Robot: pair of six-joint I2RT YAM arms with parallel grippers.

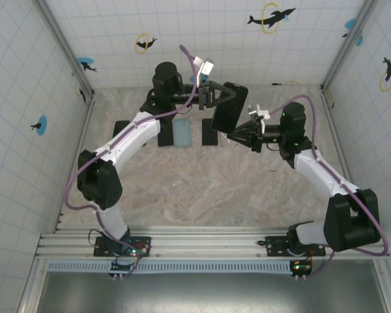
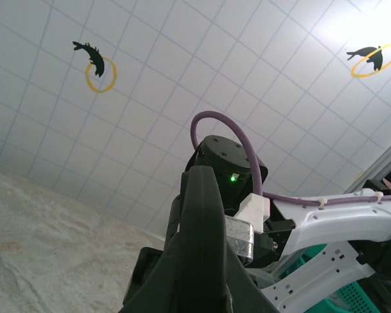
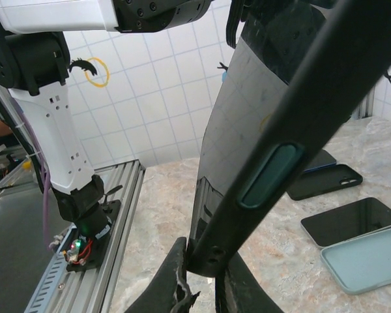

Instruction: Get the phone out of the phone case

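One cased phone [image 1: 230,107], gripped by left hand [image 1: 220,93] and right hand [image 1: 234,135], one pale case [image 1: 182,133], three dark phones [image 1: 210,137]

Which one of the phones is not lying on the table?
The black cased phone, clamped in the air between both arms' jaws. The other dark phones and the pale blue case lie flat on the table.

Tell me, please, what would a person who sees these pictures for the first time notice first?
The eye goes first to the black cased phone, held in the air above the far part of the table. The left gripper is clamped on its upper end and the right gripper on its lower end. Next comes a light blue case lying flat on the table below.
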